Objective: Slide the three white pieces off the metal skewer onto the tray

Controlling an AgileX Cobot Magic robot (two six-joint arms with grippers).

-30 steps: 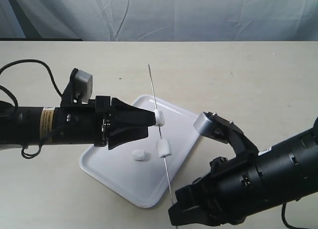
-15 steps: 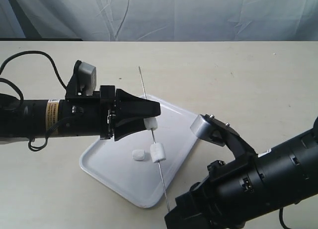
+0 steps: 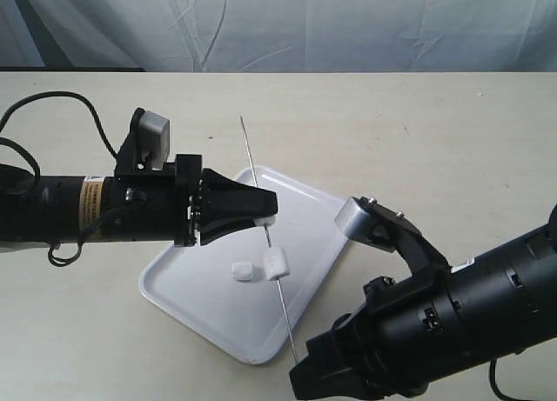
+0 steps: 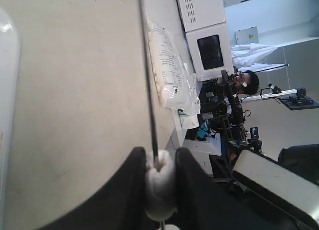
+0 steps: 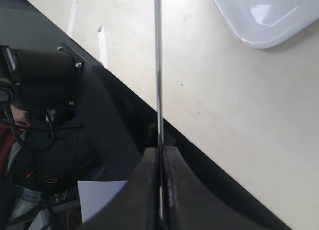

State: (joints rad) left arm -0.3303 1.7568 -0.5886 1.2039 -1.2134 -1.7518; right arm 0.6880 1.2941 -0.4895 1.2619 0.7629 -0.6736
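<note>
The thin metal skewer (image 3: 258, 192) slants over the white tray (image 3: 202, 298). My left gripper (image 3: 267, 213) is shut on one white piece (image 3: 268, 217) threaded on the skewer; in the left wrist view that piece (image 4: 159, 184) sits squeezed between the black fingers (image 4: 133, 176). A second white piece (image 3: 277, 263) hangs lower on the rod, above the tray. The third piece (image 3: 243, 271) lies loose on the tray. My right gripper (image 3: 300, 372) is shut on the skewer's lower end, seen in the right wrist view as the rod (image 5: 158, 65) running into the closed gripper (image 5: 160, 157).
The beige table (image 3: 418, 140) spreads around the tray. A black cable (image 3: 61, 105) loops behind the left arm. A tray corner (image 5: 259, 20) shows in the right wrist view, with the table edge and dark floor beyond it.
The skewer has shifted left, and the lower threaded piece went with it. The left gripper's jaws have narrowed onto the upper piece since half a second ago.
</note>
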